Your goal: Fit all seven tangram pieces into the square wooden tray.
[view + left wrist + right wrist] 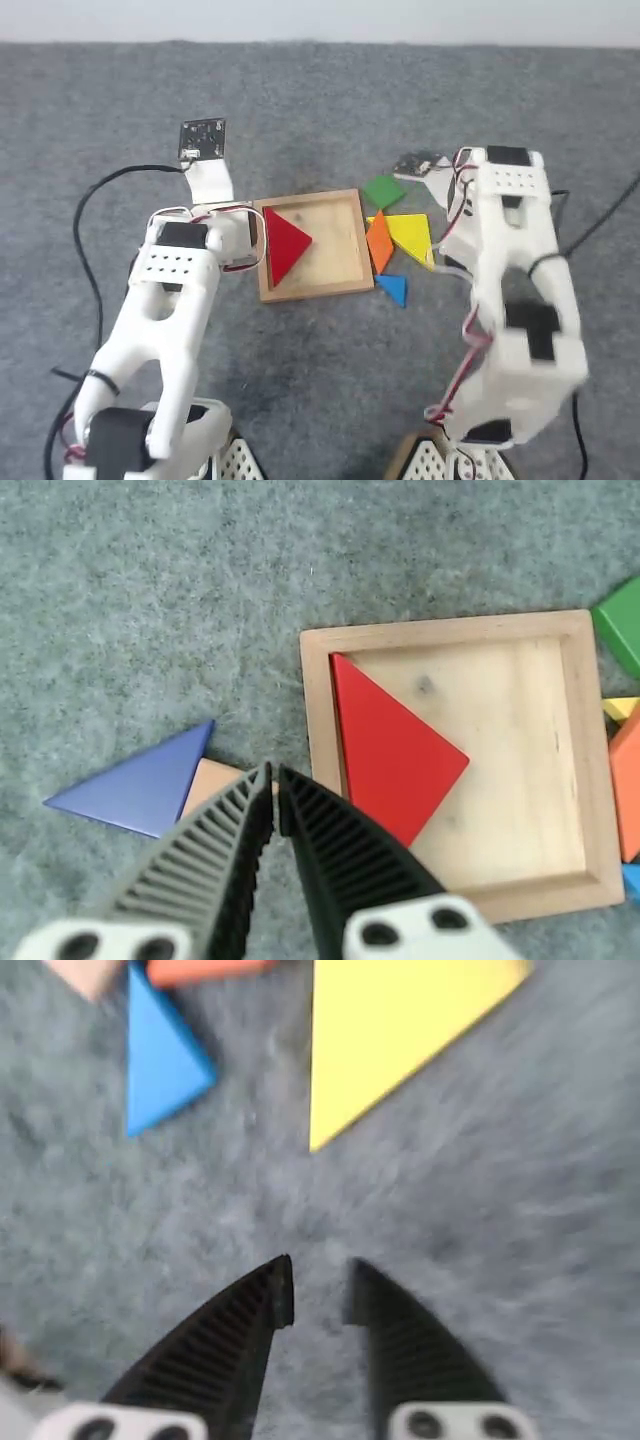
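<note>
The left fingers (235,825) are pressed almost together with nothing between them. Their tips are over a tan piece (215,780) that touches a violet-blue triangle (140,785) just outside the wooden tray (440,628). In the tray a red triangle (390,750) lies flat along the wall nearest that arm. The right fingers (250,1330) stand slightly spread over the table (500,1210), near a yellow triangle (390,1030) and a small blue triangle (160,1055). An orange piece (379,242) and a green square (384,190) lie just beside the tray's opposite side.
</note>
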Controlling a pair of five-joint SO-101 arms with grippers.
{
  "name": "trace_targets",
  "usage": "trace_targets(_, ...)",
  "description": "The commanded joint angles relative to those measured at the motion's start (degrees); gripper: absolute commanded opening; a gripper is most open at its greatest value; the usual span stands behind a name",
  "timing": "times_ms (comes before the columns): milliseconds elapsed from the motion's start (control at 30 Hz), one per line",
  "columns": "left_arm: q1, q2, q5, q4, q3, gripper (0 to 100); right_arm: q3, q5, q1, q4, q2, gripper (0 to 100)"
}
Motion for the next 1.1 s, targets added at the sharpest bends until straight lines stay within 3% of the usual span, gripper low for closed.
trace_targets(0, -0.3, -0.9, -0.4, -0.9, -2.9, 2, 4.1, 0.7, -6.1, -7.8, -9.6, 36.6)
trace_targets(133, -0.3, -0.7, -0.4, -0.9, -2.9, 2, 3.1, 1.2, -12.4, -12.6, -5.4, 39.2)
trace_targets(267, -0.3, -0.6, -0.4, -0.9, -2.9, 2, -4.9, 3.2, -13.6, -12.5, 4.4, 38.2)
trace_targets(600, -0.3, -0.7, -0.4, -0.9, -2.9, 2, -35.4, 7.7, -10.6, 3.3, 30.6, 38.0)
trace_targets(800, -0.3, -0.7, -0.4, -1.0, -2.9, 2, -43.8, 8.4, -8.0, 8.6, 37.7, 37.4)
trace_targets(1067, -0.3, -0.9, -0.4, -1.0, -2.9, 2, -44.0, 10.0, -3.5, 14.7, 37.7, 11.6)
